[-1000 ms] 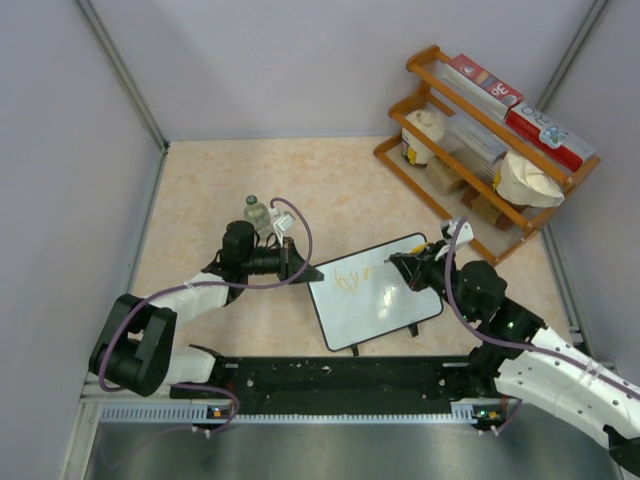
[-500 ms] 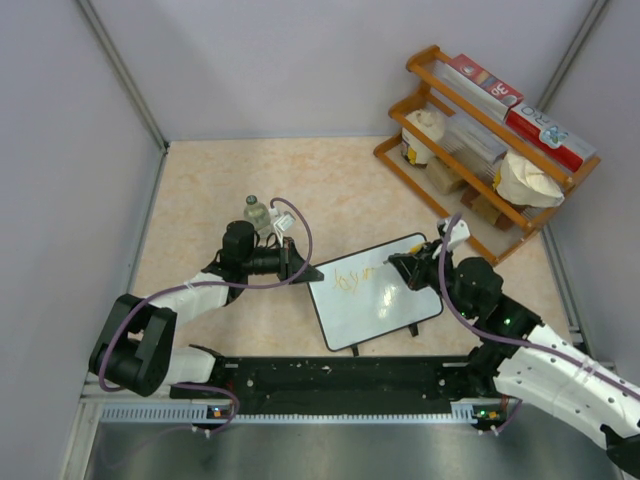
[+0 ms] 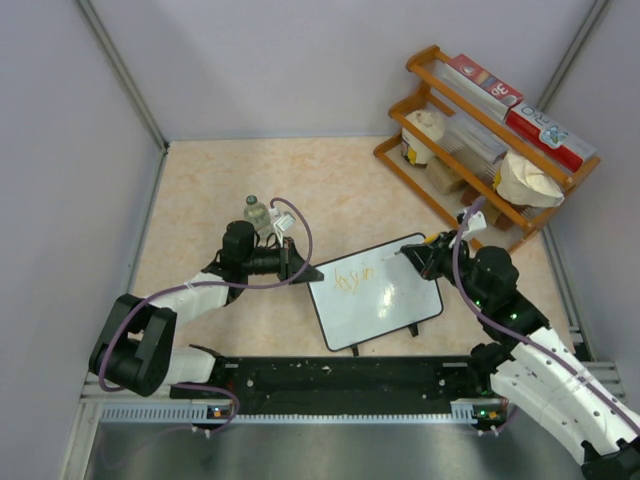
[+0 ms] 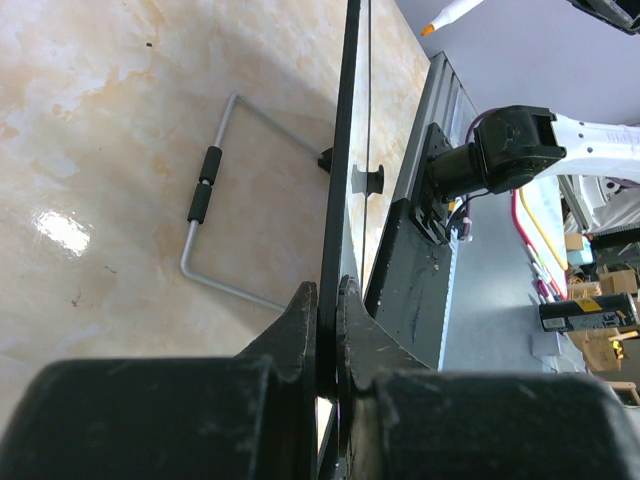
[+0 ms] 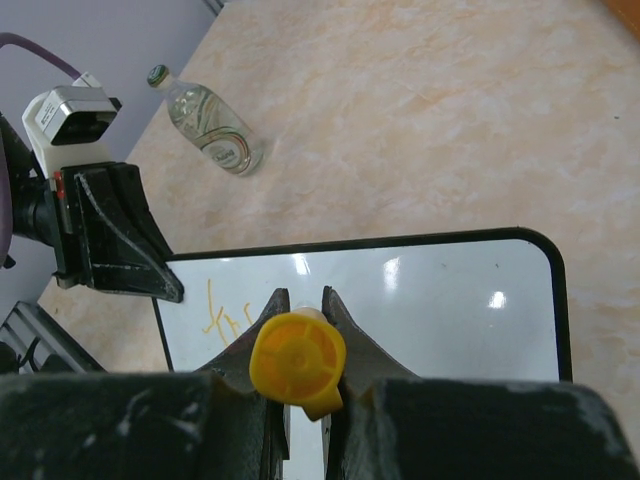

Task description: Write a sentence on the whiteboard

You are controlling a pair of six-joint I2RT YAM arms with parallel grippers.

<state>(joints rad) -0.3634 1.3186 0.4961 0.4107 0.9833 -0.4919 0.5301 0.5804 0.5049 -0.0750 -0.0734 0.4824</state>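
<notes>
The whiteboard [image 3: 385,300] lies tilted on the table between the arms, with the orange sentence [image 3: 355,278] on its upper left part. My left gripper [image 3: 303,272] is shut on the board's left edge; the left wrist view shows the thin black frame [image 4: 346,150] edge-on, pinched in my left gripper [image 4: 328,300]. My right gripper [image 3: 428,257] hovers over the board's upper right corner, shut on an orange marker [image 3: 408,256]. In the right wrist view the marker's yellow end [image 5: 297,362] fills my right gripper [image 5: 300,300] above the whiteboard [image 5: 440,300]. The marker's tip [image 4: 440,20] stands off the board's face.
A small clear bottle [image 3: 257,212] stands just behind the left wrist. A wooden rack [image 3: 480,140] with boxes and bags fills the back right corner. The board's wire stand [image 4: 215,190] sticks out underneath. A black rail [image 3: 340,375] runs along the near edge.
My right gripper has moved right and away toward the board's upper right corner with the marker. The orange writing has grown slightly longer. The left gripper has kept still.
</notes>
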